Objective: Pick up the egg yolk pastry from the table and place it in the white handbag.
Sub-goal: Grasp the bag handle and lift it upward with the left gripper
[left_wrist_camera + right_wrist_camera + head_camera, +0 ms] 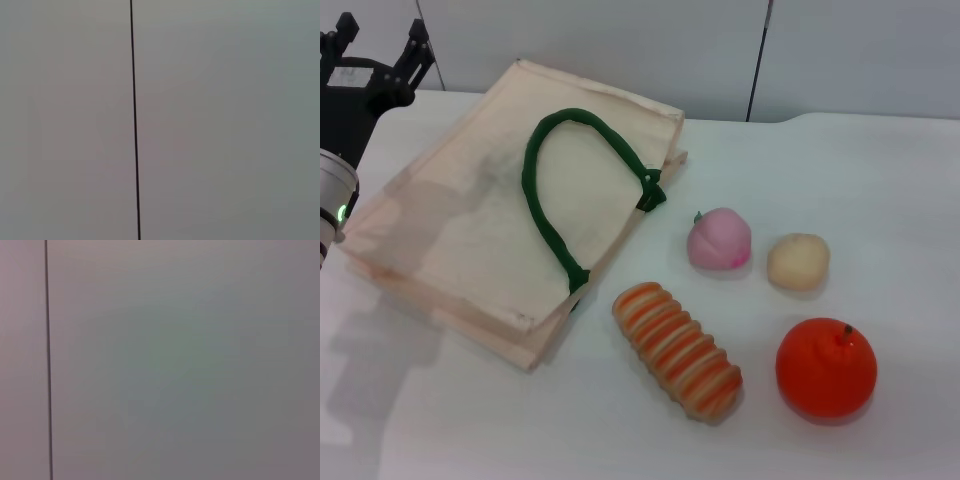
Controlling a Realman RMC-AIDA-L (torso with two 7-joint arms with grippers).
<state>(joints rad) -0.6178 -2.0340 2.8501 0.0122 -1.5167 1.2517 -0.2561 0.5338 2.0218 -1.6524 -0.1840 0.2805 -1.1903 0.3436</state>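
My left gripper (375, 45) hangs at the far left corner of the table (880, 180), fingers spread apart and empty; my right one is out of sight, so I cannot tell its state. The pastry (798, 261) sits just beside the peach (719, 239) (apart from the bag (490, 210), which lies flat); the apple (826, 367) and striped bread (677, 350) lie nearer me.

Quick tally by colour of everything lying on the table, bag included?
Cream: 1, the handbag
Pale yellow: 1, the pastry
Pink: 1, the peach
Red: 1, the apple
Orange-striped: 1, the bread
Total: 5
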